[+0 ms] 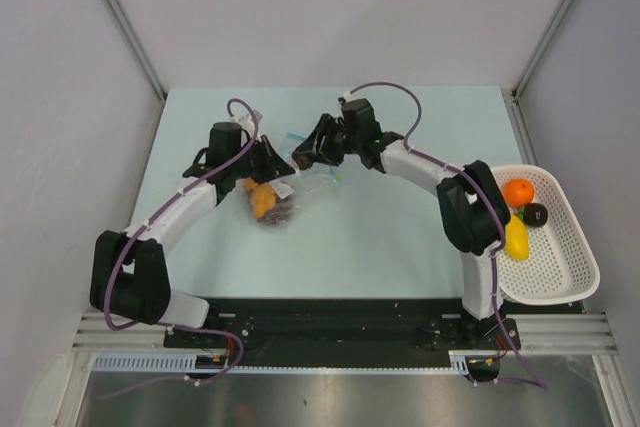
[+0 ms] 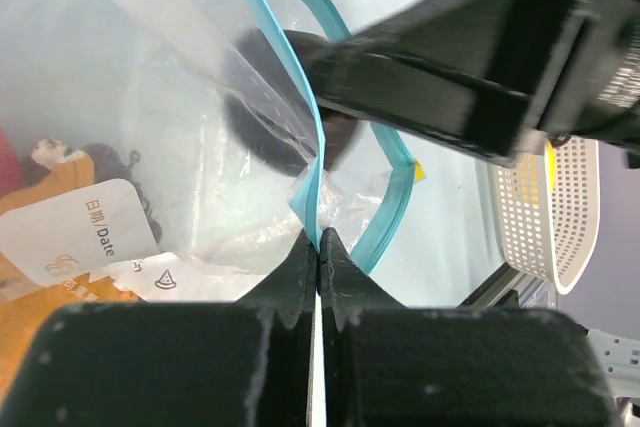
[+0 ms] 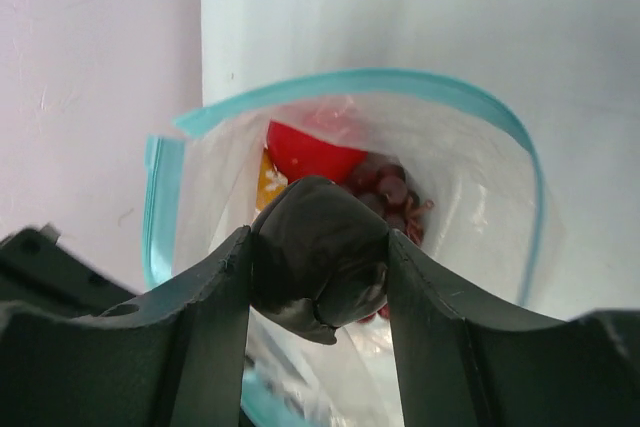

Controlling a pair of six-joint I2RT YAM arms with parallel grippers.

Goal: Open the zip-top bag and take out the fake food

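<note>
Left claw pinches bag edge — shut.

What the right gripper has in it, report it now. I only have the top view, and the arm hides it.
Observer: The right wrist view shows the right gripper shut on a dark piece at the bag's open mouth.
Operator: Now list what's inside the bag.
Observer: A red ball, purple grapes and an orange-yellow piece.
Operator: Check the left gripper's hold.
Observer: The left wrist view shows the left gripper pinched shut on the bag's edge, right at the zip strip.
</note>
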